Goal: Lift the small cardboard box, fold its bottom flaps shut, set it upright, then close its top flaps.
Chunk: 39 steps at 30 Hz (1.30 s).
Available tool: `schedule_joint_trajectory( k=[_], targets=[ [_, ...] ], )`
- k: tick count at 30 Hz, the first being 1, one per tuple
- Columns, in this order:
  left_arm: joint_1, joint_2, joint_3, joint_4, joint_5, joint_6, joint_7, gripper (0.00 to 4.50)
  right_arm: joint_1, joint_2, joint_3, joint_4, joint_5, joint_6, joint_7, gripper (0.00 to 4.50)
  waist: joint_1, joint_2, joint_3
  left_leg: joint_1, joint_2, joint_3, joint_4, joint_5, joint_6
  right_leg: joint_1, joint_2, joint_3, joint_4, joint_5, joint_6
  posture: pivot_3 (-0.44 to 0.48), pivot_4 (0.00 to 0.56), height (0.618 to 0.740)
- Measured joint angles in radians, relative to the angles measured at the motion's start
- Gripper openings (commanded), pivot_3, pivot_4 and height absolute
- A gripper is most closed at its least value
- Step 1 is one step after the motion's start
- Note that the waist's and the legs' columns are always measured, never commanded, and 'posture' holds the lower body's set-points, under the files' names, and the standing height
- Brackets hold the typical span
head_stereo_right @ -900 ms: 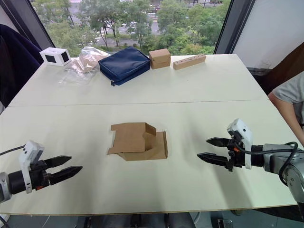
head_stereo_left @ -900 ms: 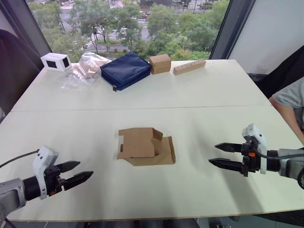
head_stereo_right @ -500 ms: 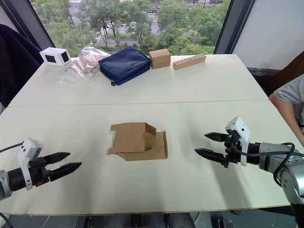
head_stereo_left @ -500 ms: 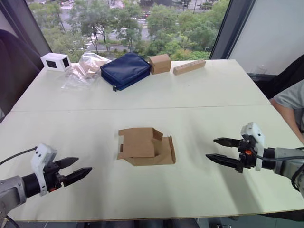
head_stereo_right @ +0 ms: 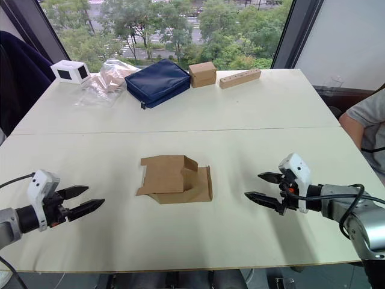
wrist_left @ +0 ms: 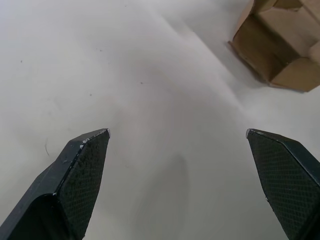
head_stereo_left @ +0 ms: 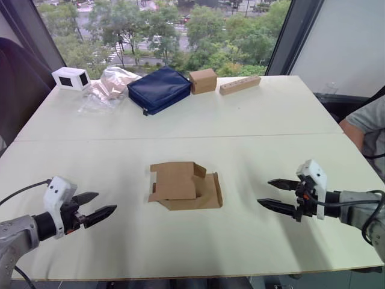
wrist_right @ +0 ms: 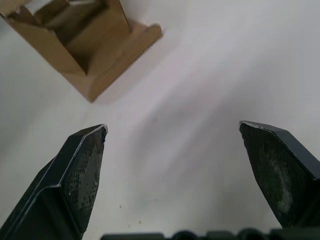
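Well apart, both splayed hands flank the small cardboard box point(head_stereo_left: 184, 185).

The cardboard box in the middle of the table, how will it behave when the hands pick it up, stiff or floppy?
The box lies on its side with flaps splayed, so it will probably flex and skew rather than hold shape. Plain thin cardboard, so likely light. Its loose flaps may swing when lifted. Both open hands, left and right, are clear of it.

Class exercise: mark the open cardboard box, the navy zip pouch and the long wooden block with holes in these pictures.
small cardboard box point(head_stereo_left: 180, 183), left eye view, on its top panel.
navy zip pouch point(head_stereo_left: 157, 88), left eye view, on the middle of its fabric face.
long wooden block point(head_stereo_right: 239, 78), right eye view, on its top face with the holes.
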Motion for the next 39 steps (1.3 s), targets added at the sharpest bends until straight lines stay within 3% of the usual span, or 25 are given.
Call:
schedule_joint_trajectory(
  k=[7,12,17,20,24,39],
  targets=[
    [-0.054,0.022,0.0,0.035,-0.034,0.05,-0.031,4.5,-0.047,0.012,-0.007,0.022,-0.026,-0.068,-0.002,4.44,-0.001,0.0,0.0,0.0,0.0,0.0,0.0,0.0,0.0,0.0,0.0,0.0,0.001,0.0,0.0,0.0,0.15,0.74],
    [-0.174,0.126,0.006,0.131,-0.272,0.377,-0.127,4.5,-0.041,-0.007,-0.042,-0.048,0.039,-0.004,0.014,4.44,0.0,0.0,0.0,0.0,0.0,0.0,0.0,0.001,0.0,0.0,0.0,-0.002,0.003,0.0,0.0,0.0,0.15,0.74],
    [-0.461,0.128,-0.028,0.327,-0.439,0.662,-0.149,4.5,-0.059,-0.036,-0.021,-0.215,0.097,0.064,0.003,4.44,0.0,0.0,0.0,0.002,0.0,0.0,0.0,0.001,0.0,0.001,0.001,-0.002,0.003,0.0,0.001,0.0,0.15,0.74],
    [-0.602,0.03,-0.092,0.43,-0.437,0.747,-0.082,4.5,-0.064,-0.034,-0.022,-0.305,0.146,0.111,-0.045,4.44,0.002,0.0,0.0,0.0,0.0,0.0,0.002,0.001,0.0,0.001,0.001,-0.002,0.004,0.0,0.001,0.0,0.15,0.74],
    [-0.694,-0.062,-0.186,0.486,-0.416,0.814,-0.023,4.5,-0.057,-0.032,-0.027,-0.444,0.206,0.162,-0.127,4.44,-0.001,-0.002,0.001,-0.002,0.0,-0.001,0.006,0.001,0.0,0.001,0.001,-0.002,0.004,0.0,0.001,0.0,0.15,0.74],
    [-0.783,-0.152,-0.321,0.589,-0.342,0.804,-0.068,4.5,0.049,-0.024,-0.107,-0.556,0.337,0.228,-0.325,4.44,0.003,-0.003,0.0,-0.003,0.001,-0.001,0.01,0.001,0.0,0.001,0.001,-0.002,0.005,0.0,0.001,0.0,0.15,0.74]
  ],
)
